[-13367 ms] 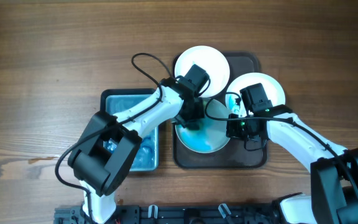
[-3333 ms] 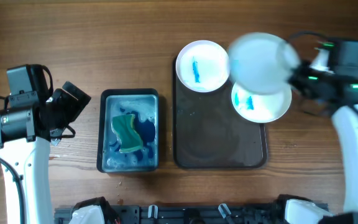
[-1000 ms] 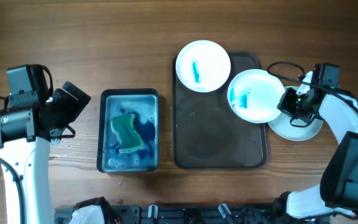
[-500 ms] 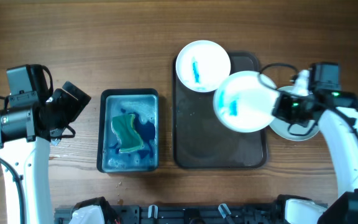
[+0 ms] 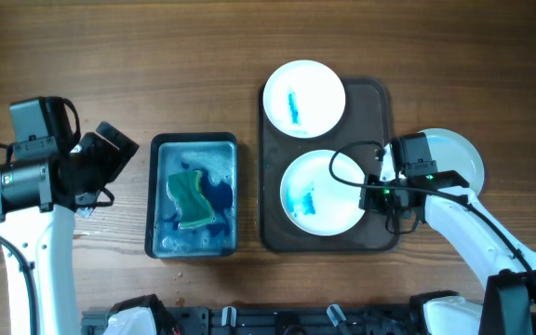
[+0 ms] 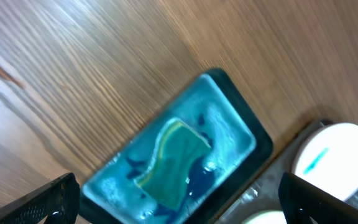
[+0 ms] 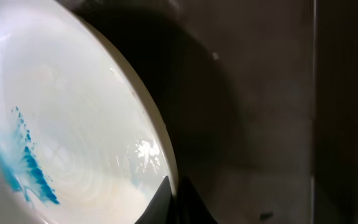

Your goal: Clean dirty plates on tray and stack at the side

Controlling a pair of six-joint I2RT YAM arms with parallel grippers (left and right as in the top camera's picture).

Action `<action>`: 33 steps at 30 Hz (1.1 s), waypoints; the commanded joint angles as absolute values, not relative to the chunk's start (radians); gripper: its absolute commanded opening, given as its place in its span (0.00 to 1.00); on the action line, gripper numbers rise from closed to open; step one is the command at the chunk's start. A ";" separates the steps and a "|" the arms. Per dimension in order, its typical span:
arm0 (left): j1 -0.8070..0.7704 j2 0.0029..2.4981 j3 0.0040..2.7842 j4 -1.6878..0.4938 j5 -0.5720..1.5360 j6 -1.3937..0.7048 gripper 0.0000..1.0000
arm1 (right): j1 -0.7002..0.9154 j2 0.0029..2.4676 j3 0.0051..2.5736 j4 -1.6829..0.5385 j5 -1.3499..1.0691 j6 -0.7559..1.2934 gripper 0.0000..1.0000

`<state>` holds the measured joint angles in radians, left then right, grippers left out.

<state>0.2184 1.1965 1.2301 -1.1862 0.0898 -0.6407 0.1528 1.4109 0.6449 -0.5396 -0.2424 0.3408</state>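
Clamping down on the right rim of a smeared plate (image 5: 322, 193), the right hand (image 5: 371, 192) is squeezed tight, and the plate spreads leftward from its fingers across the middle of the tray (image 5: 275, 228). Second plate (image 5: 303, 99), blue streak too, overlaps the tray's far rim. White plate (image 5: 458, 156) lies on the counter (image 5: 73, 56) right of the tray, just beyond that hand. Left hand (image 5: 112, 160) hangs gaping, nothing in it, beside the tub (image 5: 194, 140) and sponge (image 5: 189, 197).

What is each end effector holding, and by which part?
The right end effector is shut on the plate at mid-tray, pinching its right rim. The left end effector is open and holds nothing.
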 commanded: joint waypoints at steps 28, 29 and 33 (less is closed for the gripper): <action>-0.179 1.630 0.797 -0.790 0.107 -0.552 0.24 | 0.158 1.292 0.860 -0.760 -0.226 0.296 0.30; -0.179 1.645 0.797 -0.782 0.107 -0.556 0.20 | 0.158 1.292 0.860 -0.760 -0.226 0.296 0.30; -0.179 1.664 0.799 -0.755 0.115 -0.555 0.04 | 0.158 1.292 0.860 -0.761 -0.226 0.296 0.29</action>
<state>-0.1711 1.6123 0.8284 -0.7769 0.1215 -0.5343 0.1528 1.3029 0.8425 -0.7612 -0.2203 0.2867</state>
